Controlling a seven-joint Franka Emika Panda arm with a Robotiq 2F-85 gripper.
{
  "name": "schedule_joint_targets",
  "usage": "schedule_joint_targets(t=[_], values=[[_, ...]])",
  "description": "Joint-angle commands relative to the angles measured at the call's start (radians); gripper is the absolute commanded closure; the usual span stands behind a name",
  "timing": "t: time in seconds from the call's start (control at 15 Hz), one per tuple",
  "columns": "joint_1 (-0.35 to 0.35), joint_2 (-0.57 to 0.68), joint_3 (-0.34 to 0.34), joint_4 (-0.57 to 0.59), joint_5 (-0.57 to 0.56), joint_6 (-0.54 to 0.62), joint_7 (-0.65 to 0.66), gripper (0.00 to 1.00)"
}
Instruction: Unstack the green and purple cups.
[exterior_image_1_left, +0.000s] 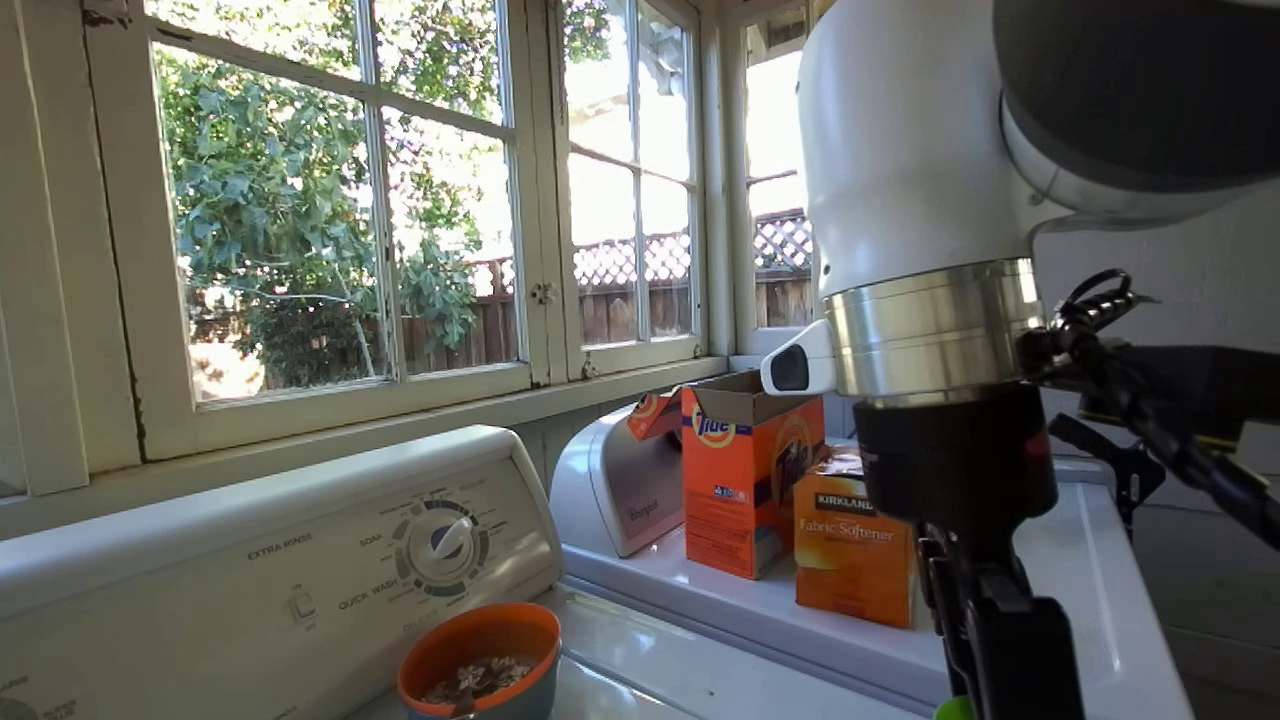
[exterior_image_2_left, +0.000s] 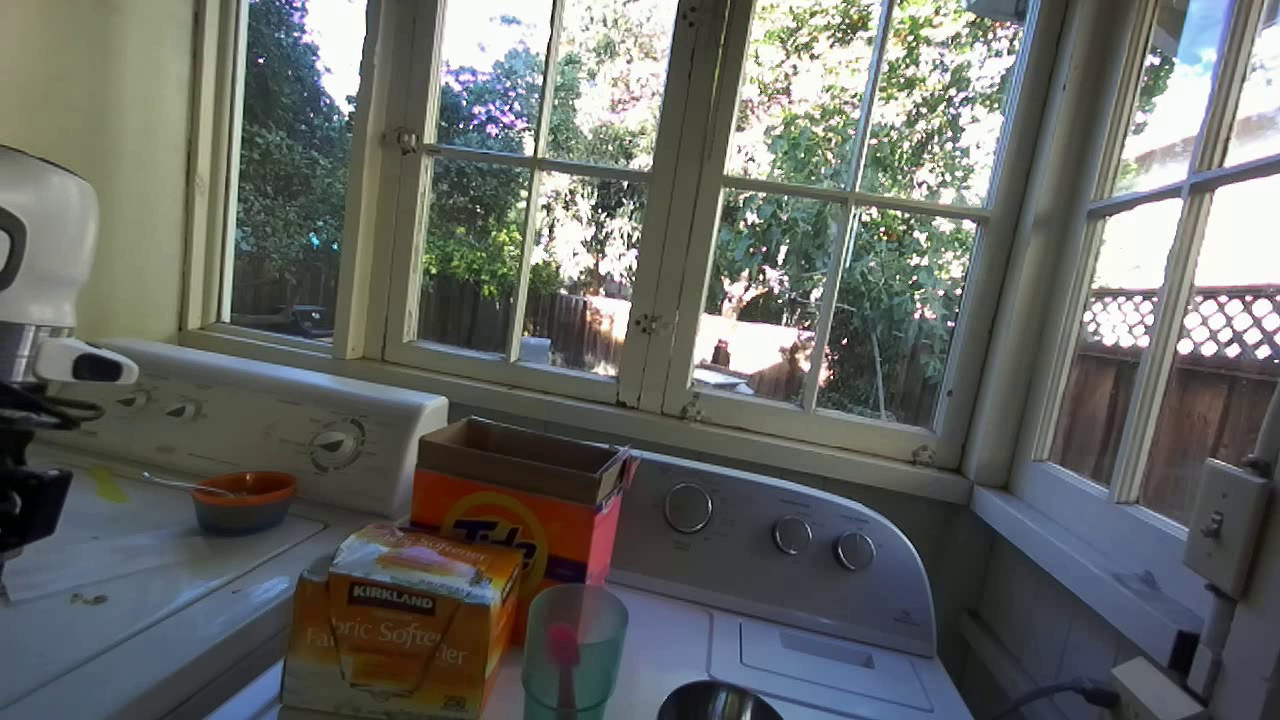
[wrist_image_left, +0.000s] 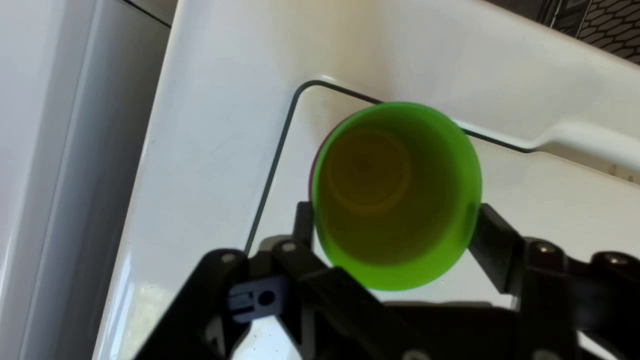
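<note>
The green cup (wrist_image_left: 397, 200) stands mouth up to the camera between my fingers in the wrist view. A thin purple sliver of the purple cup (wrist_image_left: 313, 175) shows along its left rim; the rest of that cup is hidden behind the green one. My gripper (wrist_image_left: 394, 217) has one finger against each side of the green cup, near its rim, and is shut on it. In an exterior view the gripper (exterior_image_1_left: 990, 630) points down, with a small piece of the green cup (exterior_image_1_left: 955, 709) at the bottom edge. How deep the cups are nested cannot be seen.
White machine tops (wrist_image_left: 225, 125) lie below. Around stand an orange and grey bowl (exterior_image_2_left: 240, 510) with a spoon, a Tide box (exterior_image_1_left: 735, 500), a Fabric Softener box (exterior_image_1_left: 855, 550), a teal cup (exterior_image_2_left: 590, 640) with a pink item, and a metal bowl (exterior_image_2_left: 715, 703).
</note>
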Motion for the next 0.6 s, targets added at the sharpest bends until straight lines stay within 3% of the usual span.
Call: schedule_joint_targets(t=[0.0, 0.07, 0.53], values=[[-0.005, 0.011, 0.010, 0.018, -0.031, 0.016, 0.046, 0.04], [-0.004, 0.006, 0.010, 0.016, -0.037, 0.024, 0.054, 0.00], [0.001, -0.047, 0.020, -0.016, -0.030, 0.044, 0.067, 0.00]])
